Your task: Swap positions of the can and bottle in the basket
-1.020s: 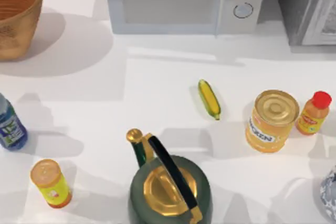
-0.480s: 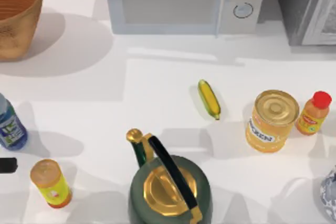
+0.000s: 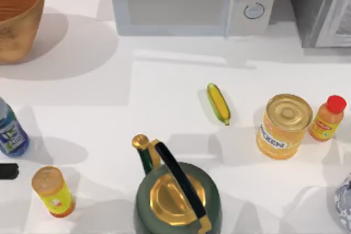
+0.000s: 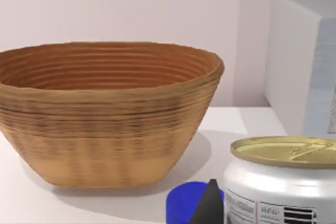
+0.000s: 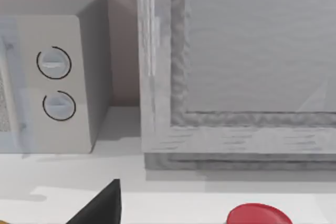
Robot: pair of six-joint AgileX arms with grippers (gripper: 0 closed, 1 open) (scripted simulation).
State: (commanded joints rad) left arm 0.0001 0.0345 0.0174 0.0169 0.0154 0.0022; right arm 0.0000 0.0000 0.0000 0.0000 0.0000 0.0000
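Wicker basket point(image 3: 16, 17) at table's far-left corner, cut by frame edge. Since a second ago, you see left gripper point(image 3: 7, 171) entered at left edge and holds near bottle point(image 3: 10, 131); finger opening: cannot tell. Can point(image 4: 281, 182) stands beside the bottle's blue cap in left wrist view. Open tabletop point(image 3: 137, 97) lies between basket and kettle point(image 3: 176, 193). Right gripper point(image 5: 102, 205) out of top view; cannot tell opening.
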